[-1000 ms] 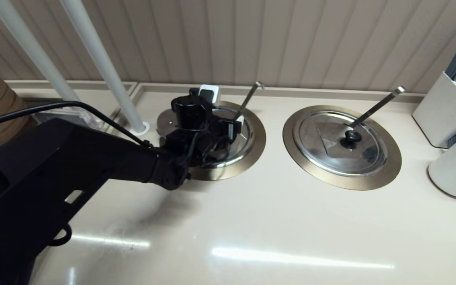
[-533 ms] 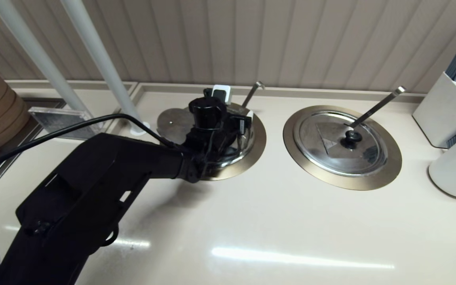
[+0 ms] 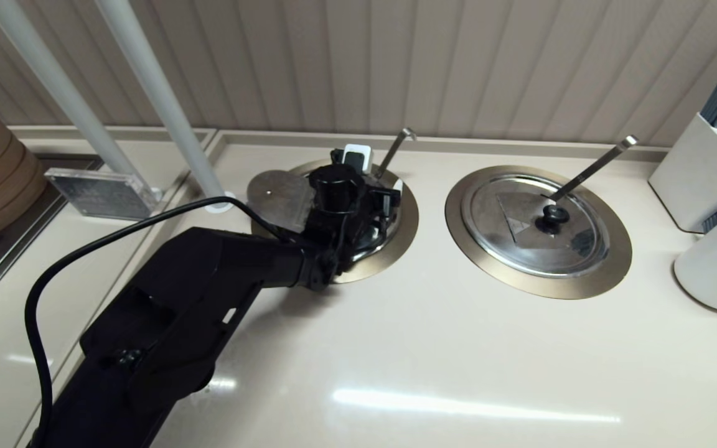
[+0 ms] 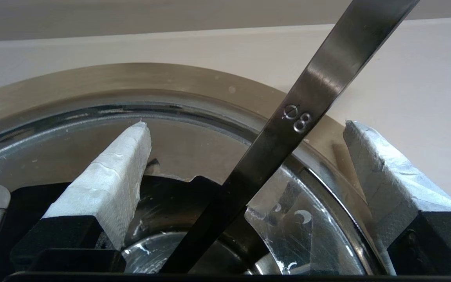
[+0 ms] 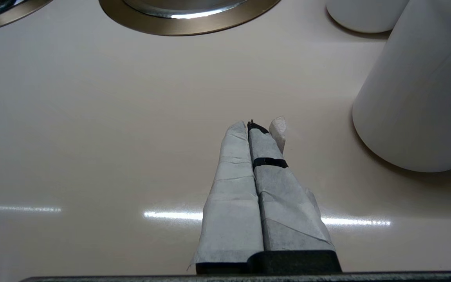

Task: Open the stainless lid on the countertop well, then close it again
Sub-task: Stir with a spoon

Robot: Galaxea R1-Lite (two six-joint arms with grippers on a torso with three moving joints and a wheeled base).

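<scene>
We see the bench (image 3: 433, 354) carrying two wells w/ bronze collars, two lids, two ladle handles. The countertop well (image 3: 403, 233), the one w/ the hook-ended rod, sits directly under our left tool (image 3: 378, 175); the twin well (image 3: 607, 274) lies well off to that tool's right, its own lid (image 3: 520, 242) shut flat w/ knob on top.

The stainless lid (image 3: 277, 196) looks part open: a wedge flap is folded back flat on the side left of the tool, and in the left wrist view there's a dark gap into the pot between the fingers. We judge the flap rests there so the hinge carries it and nothing needs holding.

Left tool: spread wide, gripping nothing. Its two taped fingers (image 4: 110, 180) straddle the ladle rod (image 4: 288, 129) w/o touching it, hovering just over the well's far rim. Probably placed so to close on the rod, which leans back toward the wall through its slot.

Right tool (image 5: 260, 133): pressed fully together, nothing in it, parked low over bare bench beside a white cylinder (image 5: 421, 90), away from the job.

Open step seems done; closing the flap is left.
</scene>
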